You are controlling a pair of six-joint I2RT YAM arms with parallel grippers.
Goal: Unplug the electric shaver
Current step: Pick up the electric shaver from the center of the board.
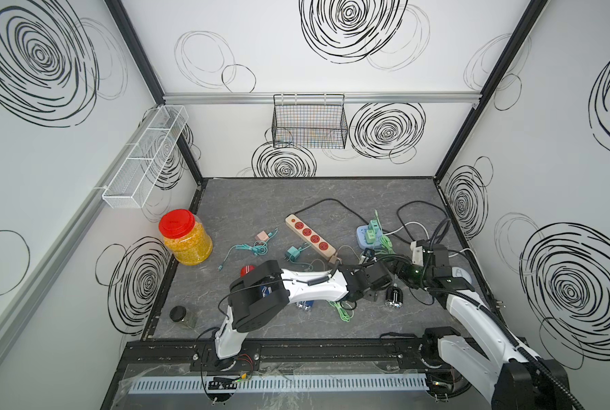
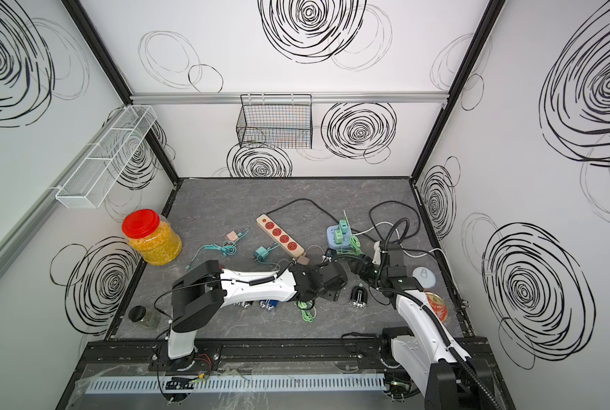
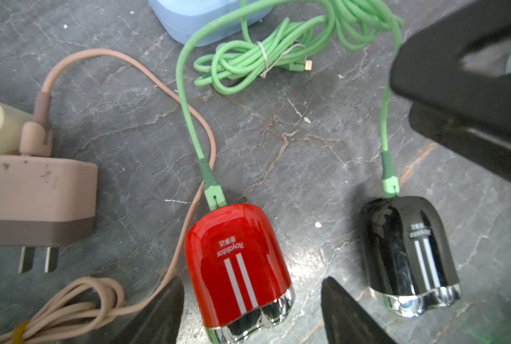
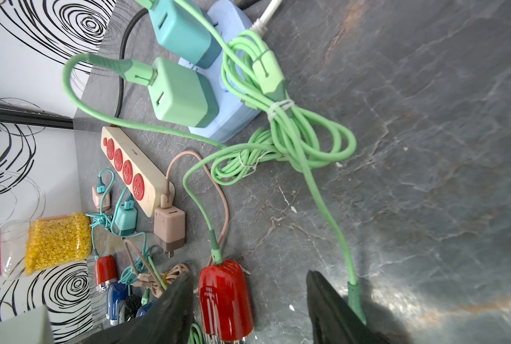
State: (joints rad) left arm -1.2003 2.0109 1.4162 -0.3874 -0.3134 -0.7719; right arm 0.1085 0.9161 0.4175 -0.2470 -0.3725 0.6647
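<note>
Squarely bracketed the red shaver (image 3: 236,262) with the open, empty left gripper (image 3: 252,281) (right gripper (image 4: 249,274) also parted, holding nothing); lay lengthwise, green plug (image 3: 215,196) farthest.

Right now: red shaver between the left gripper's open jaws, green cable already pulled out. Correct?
No: the left wrist view shows the green cable plugged into the red shaver. The shaver does lie between the left gripper's open jaws.
</note>
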